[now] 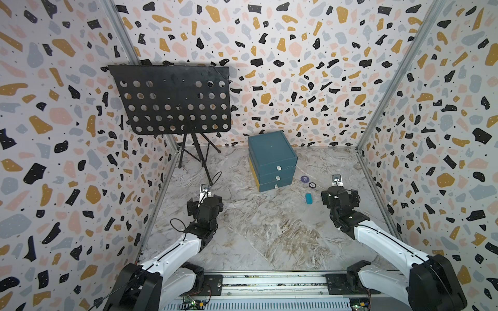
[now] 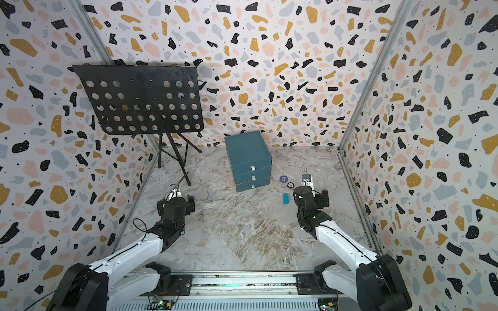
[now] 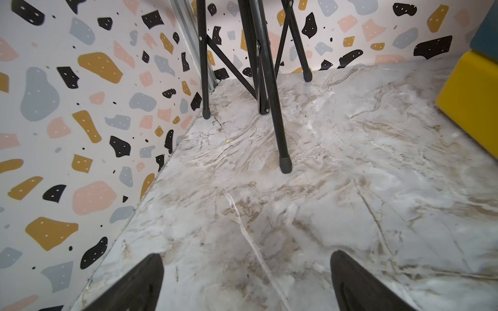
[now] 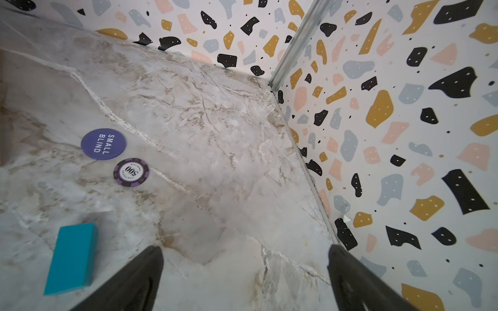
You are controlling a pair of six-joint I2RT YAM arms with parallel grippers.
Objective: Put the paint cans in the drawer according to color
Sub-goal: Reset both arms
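Marble tabletop [image 1: 269, 234] between terrazzo walls [image 1: 296, 53] carries the drawer [image 1: 270, 150]; left gripper [image 3: 246, 258] and right gripper [image 4: 245, 250] stand spread.

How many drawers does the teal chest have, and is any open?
3, stacked in the chest: top drawer, middle drawer, bottom drawer. All are shut, each with a white pull. None looks hidden.

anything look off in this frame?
No paint cans visible in any view; the drawer chest has all three drawers shut. Beside it lie unrelated items: a SMALL BLIND disc, a 500 poker chip, a teal block. Left end effector and right end effector are open, empty.
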